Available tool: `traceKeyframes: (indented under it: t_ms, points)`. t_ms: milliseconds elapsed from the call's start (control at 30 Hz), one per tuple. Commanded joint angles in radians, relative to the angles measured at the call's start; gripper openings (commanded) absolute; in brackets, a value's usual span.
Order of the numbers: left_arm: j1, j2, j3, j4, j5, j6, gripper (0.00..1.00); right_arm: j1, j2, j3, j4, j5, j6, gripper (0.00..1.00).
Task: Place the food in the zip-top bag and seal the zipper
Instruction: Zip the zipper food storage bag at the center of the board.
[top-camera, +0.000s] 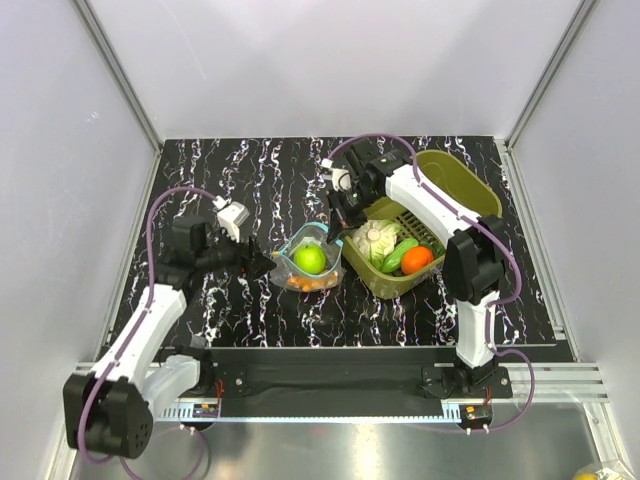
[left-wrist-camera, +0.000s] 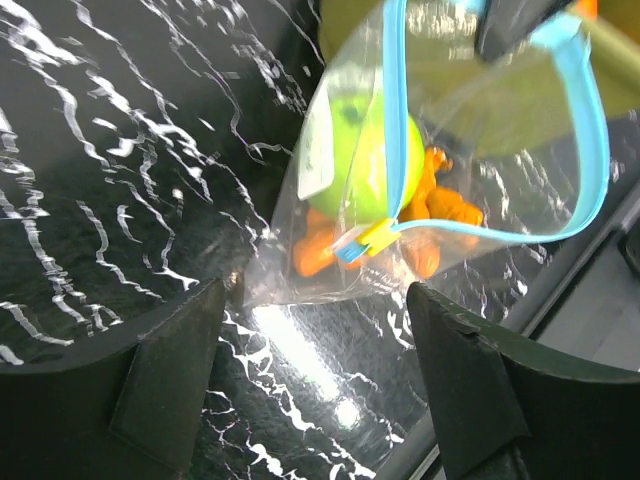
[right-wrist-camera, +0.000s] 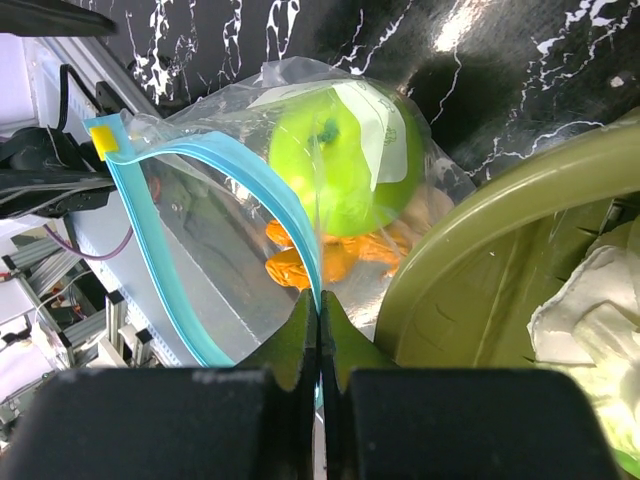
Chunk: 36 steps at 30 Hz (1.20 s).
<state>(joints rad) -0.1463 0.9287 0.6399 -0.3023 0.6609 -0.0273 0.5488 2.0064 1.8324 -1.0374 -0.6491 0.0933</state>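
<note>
The clear zip-top bag (top-camera: 308, 258) lies left of the olive tub, its mouth open, with a green apple (top-camera: 309, 259) and orange carrot pieces (top-camera: 310, 283) inside. My right gripper (right-wrist-camera: 320, 312) is shut on the light-blue zipper (right-wrist-camera: 300, 240) at the bag's rim and holds it up. My left gripper (left-wrist-camera: 315, 340) is open and empty. The bag (left-wrist-camera: 340, 270) sits just beyond its fingertips, with a yellow slider (left-wrist-camera: 365, 240) on the zipper end. The cabbage (top-camera: 378, 240), cucumber (top-camera: 400, 255) and orange fruit (top-camera: 417, 260) lie in the tub. I see no garlic bulb.
The olive-green tub (top-camera: 455, 180) stands right of the bag, touching it, and its rim (right-wrist-camera: 480, 270) is close beside my right fingers. The black marbled table (top-camera: 230, 180) is walled by white panels. A metal rail (top-camera: 350, 370) runs along the near edge.
</note>
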Motion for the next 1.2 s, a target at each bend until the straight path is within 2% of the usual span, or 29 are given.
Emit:
traceKeyframes:
  t_ms: [0,133,300,467,500,600,633,667,700,767,800,967,1033,1067,1167]
  points:
    - [0.002,0.048,0.003,0.088,0.118,0.109,0.78,-0.027,0.015,0.037,0.016,0.054,0.000,0.00]
    - [0.002,0.082,-0.006,0.141,0.167,0.109,0.75,-0.035,0.009,0.039,0.017,0.058,0.002,0.00]
    - [0.002,0.150,-0.020,0.222,0.223,0.063,0.63,-0.035,0.009,0.039,0.020,0.052,0.003,0.00]
    - [0.002,0.222,-0.060,0.414,0.239,-0.011,0.52,-0.036,0.012,0.034,0.022,0.055,0.006,0.00]
    - [0.002,0.237,-0.056,0.423,0.241,-0.019,0.41,-0.035,0.012,0.036,0.022,0.062,0.005,0.00]
    - [0.001,0.288,-0.045,0.448,0.233,-0.022,0.21,-0.036,0.008,0.044,0.020,0.080,0.002,0.07]
    - [0.002,0.297,-0.043,0.472,0.230,-0.022,0.04,-0.036,0.002,0.044,0.025,0.083,-0.003,0.12]
    - [0.001,0.312,-0.034,0.485,0.223,-0.022,0.00,-0.036,-0.004,0.045,0.027,0.085,-0.009,0.21]
    - [0.002,0.318,-0.031,0.499,0.226,-0.025,0.00,-0.036,-0.024,0.044,0.034,0.092,-0.010,0.26]
    - [0.002,0.341,0.012,0.505,0.249,-0.023,0.00,-0.035,-0.049,0.038,0.063,0.109,-0.004,0.29]
    - [0.002,0.349,0.030,0.494,0.256,-0.013,0.00,-0.030,-0.070,0.039,0.074,0.133,-0.001,0.39]
    - [0.002,0.357,0.069,0.509,0.295,-0.054,0.00,0.000,-0.115,0.096,0.132,0.201,-0.059,0.59]
    - [0.002,0.355,0.070,0.531,0.308,-0.060,0.00,0.037,-0.132,0.116,0.177,0.195,-0.101,0.62]
    - [0.002,0.358,0.078,0.535,0.324,-0.057,0.00,0.055,-0.136,0.120,0.194,0.200,-0.168,0.61]
    - [0.004,0.387,0.112,0.523,0.356,-0.062,0.00,0.091,-0.124,0.142,0.246,0.198,-0.222,0.59]
